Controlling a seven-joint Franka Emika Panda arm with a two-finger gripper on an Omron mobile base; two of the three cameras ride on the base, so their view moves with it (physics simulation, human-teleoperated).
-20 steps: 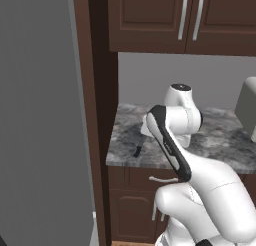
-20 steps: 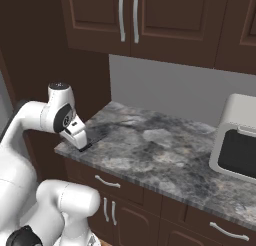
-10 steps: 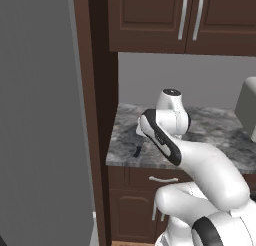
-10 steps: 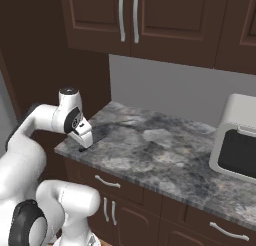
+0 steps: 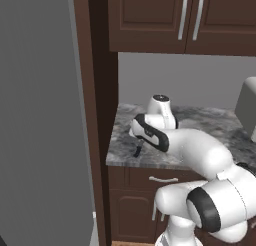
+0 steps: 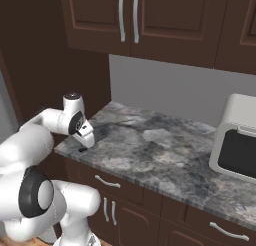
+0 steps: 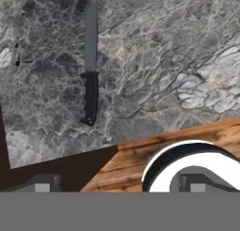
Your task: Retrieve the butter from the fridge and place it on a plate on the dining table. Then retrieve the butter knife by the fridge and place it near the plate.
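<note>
Your end effector [image 6: 86,140] hangs with jaws spread wide and empty over the marbled surface [image 6: 165,155] beside the fridge [image 5: 40,115]. The butter knife [image 7: 90,65] lies flat just ahead, its long axis running straight away from the fingertips, handle nearest.

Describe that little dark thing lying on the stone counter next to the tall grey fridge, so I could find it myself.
Start at the tall grey fridge and step right to the marbled counter under the dark brown cabinets. Near the counter's fridge-side front corner lies the butter knife, under the gripper. It is a thin utensil with a black handle and grey blade, flat on the stone.
</note>
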